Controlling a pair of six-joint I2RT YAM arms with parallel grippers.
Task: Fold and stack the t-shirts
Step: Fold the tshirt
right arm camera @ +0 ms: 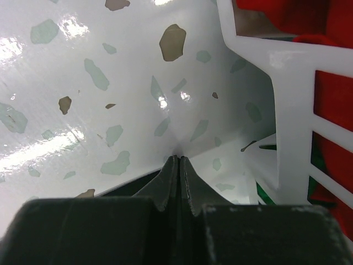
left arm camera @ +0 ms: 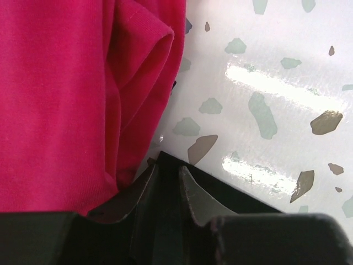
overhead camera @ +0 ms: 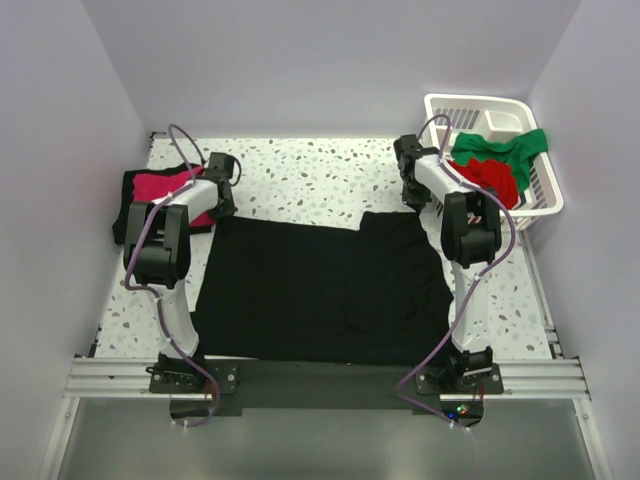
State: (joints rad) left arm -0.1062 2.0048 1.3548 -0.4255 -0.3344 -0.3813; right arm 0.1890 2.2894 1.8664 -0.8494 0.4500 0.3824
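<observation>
One black t-shirt (overhead camera: 320, 290) lies flat, left end effector (left arm camera: 167, 168) narrowly apart, right end effector (right arm camera: 179, 160) together, at far corners.

Left claw (left arm camera: 168, 167) narrowly parted, right claw (right arm camera: 179, 159) closed

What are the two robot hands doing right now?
Left gripper: slightly open over a corner of the black t-shirt, grip unclear.
Right gripper: shut, holding the black t-shirt's far right corner.

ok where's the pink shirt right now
In the top view the pink shirt lies far left on the table, atop black cloth, just left of the left gripper.
</observation>
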